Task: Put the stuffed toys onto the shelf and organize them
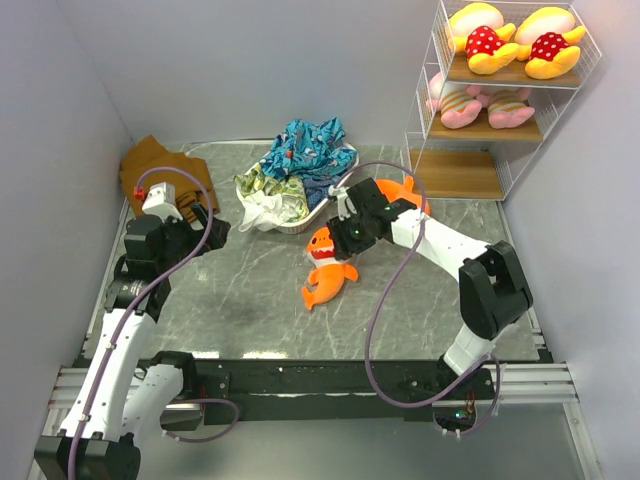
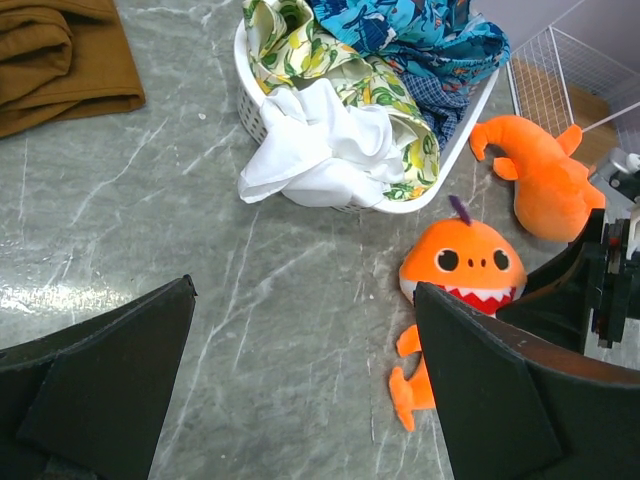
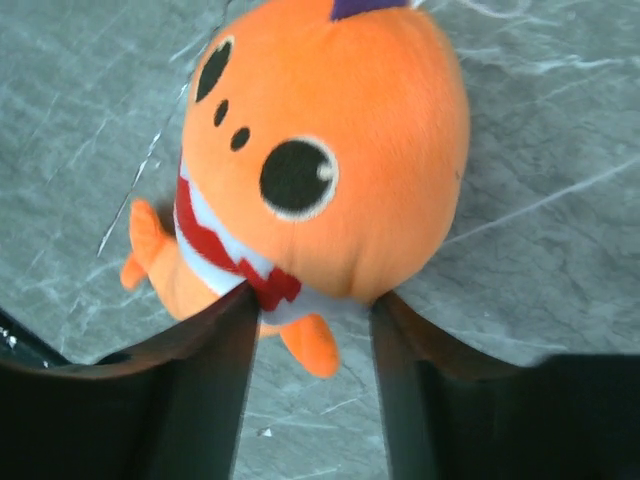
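Right hand (image 3: pixel 312 320) stands half open; its fingertips (image 3: pixel 225 345) touch the shark (image 3: pixel 330 150) lying on the tabletop (image 3: pixel 540 200) just ahead. Left hand (image 2: pixel 305 330) stands fully open, empty.

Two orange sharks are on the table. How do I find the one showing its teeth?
Find the white tray heaped with cloth on the grey table. Just beside it, toward the table's middle, lies the orange shark, face up. Unlike the other shark by the shelf, it shows big eyes and red-and-white teeth.

Overhead view looks down; wrist views share orange shark (image 3: pixel 320 150) (right nearest)
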`<state>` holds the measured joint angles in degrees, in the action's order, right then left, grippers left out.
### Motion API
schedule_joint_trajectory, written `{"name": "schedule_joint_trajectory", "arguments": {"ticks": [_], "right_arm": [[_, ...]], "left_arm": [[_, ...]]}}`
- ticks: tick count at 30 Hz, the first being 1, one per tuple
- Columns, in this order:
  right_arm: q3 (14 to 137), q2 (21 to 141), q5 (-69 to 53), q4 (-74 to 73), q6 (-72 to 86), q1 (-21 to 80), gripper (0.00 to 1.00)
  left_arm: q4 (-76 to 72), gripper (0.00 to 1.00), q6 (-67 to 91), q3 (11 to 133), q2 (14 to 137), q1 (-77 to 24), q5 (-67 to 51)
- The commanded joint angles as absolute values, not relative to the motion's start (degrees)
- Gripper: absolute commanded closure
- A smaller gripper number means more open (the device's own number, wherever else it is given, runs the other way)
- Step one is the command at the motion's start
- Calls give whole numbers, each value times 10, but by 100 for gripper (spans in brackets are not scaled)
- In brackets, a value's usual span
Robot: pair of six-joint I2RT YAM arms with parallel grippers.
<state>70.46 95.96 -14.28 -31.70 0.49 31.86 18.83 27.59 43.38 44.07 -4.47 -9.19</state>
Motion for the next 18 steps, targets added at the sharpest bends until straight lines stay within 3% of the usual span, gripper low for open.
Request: {"name": "schedule_joint_trajectory", "arguments": {"ticks": [1,6,18], "right_arm": [[729,958,-89,-335,-1,307,39],[684,911,-2,-301,136,294,27],[473,709,-15,-148,567,272,26]], "left_arm": [[166,3,261,435,431,-45,-100],[164,3,262,434,421,-45,-102],[165,3,264,435,416,-45,-103]]}}
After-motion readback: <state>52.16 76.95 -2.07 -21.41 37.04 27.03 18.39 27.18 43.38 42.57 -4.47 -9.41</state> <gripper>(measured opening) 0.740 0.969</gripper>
